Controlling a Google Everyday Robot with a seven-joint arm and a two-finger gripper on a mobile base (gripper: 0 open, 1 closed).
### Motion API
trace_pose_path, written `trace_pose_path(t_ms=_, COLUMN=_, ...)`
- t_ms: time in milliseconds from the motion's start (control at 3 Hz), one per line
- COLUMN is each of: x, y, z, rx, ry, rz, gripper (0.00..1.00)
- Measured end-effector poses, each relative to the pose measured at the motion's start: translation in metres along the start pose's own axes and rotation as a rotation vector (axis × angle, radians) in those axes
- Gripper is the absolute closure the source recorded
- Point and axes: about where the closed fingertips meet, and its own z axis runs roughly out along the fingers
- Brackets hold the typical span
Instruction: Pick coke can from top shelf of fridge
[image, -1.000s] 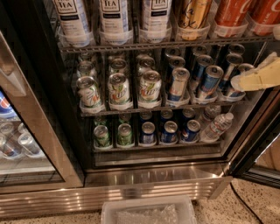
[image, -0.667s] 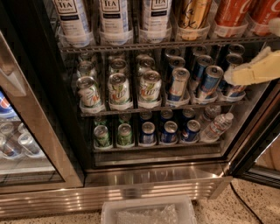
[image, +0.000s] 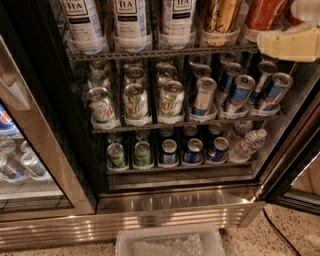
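The fridge (image: 165, 200) stands open with a dark interior and a steel base. Its top shelf (image: 165, 52) is a grey wire rack with clear lane trays. Red coke cans stand in the two right-hand lanes, their upper parts cut off by the frame edge. A gold-orange can (image: 220, 15) stands just left of them. My gripper (image: 280, 44), cream-coloured, reaches in from the right edge at the level of the top shelf's rail, just below and right of the left coke can's base. I cannot tell whether it touches the can.
Several tea bottles (image: 129, 20) fill the top shelf's left lanes. The middle shelf holds green-white cans (image: 136, 102) and blue-and-silver cans (image: 240, 92). The bottom shelf has small cans and a water bottle (image: 246, 146). A closed glass door (image: 30, 165) is left; a clear bin (image: 170, 242) sits on the floor.
My gripper has risen from the middle shelf's height to the top shelf's rail and moved slightly left toward the coke cans. The cans have not moved.
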Motion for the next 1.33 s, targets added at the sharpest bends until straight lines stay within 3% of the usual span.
trace_pose_path(t_ms=333, x=-0.012, y=-0.007, z=0.003, rx=0.053, ry=-0.076, rz=0.025, gripper=0.33)
trace_pose_path(t_ms=667, x=-0.015, y=-0.015, z=0.014, rx=0.099, ry=-0.112, rz=0.044, gripper=0.33)
trace_pose_path(t_ms=1333, x=-0.025, y=-0.025, z=0.031, rx=0.203, ry=-0.140, rz=0.059, gripper=0.31)
